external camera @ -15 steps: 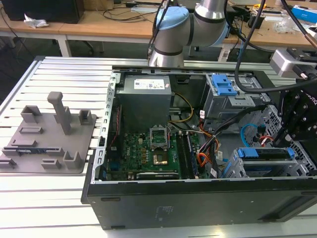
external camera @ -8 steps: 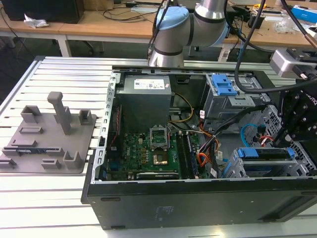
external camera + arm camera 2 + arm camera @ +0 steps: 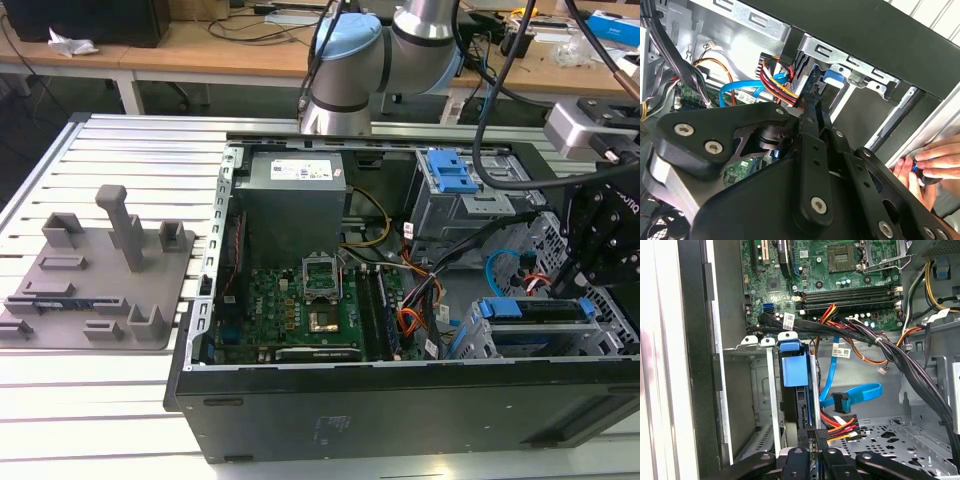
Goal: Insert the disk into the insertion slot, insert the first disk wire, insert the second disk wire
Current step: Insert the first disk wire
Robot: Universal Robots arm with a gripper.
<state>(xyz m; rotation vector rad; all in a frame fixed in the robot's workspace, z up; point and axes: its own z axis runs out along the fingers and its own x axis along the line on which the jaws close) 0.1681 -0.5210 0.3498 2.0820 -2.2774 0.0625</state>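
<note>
- The disk (image 3: 792,371) sits in the slot (image 3: 759,390), at the corner of the case (image 3: 400,405) on the exterior view's right. The case stands on the worktop (image 3: 100,400).
- The disk's long axis runs from the hand (image 3: 813,435) toward the motherboard (image 3: 840,270), in line with the hand's reach.
- The hand is narrow, its fingers almost together. It seems to pinch the black plug end of the power wire (image 3: 840,430), a red, yellow and orange bundle.
- The disk's near end lies straight ahead of the fingertips and just beside them, so the plug likely meets it head-on.
- The blue wire (image 3: 855,392) hangs loose beside the slot. Its black plug is near the hand but apart from it, and it looks unconnected to the disk.
- In the second wrist view a person's fingers (image 3: 935,149) hold a small thing beyond the worktop's edge, apart from the hand.
</note>
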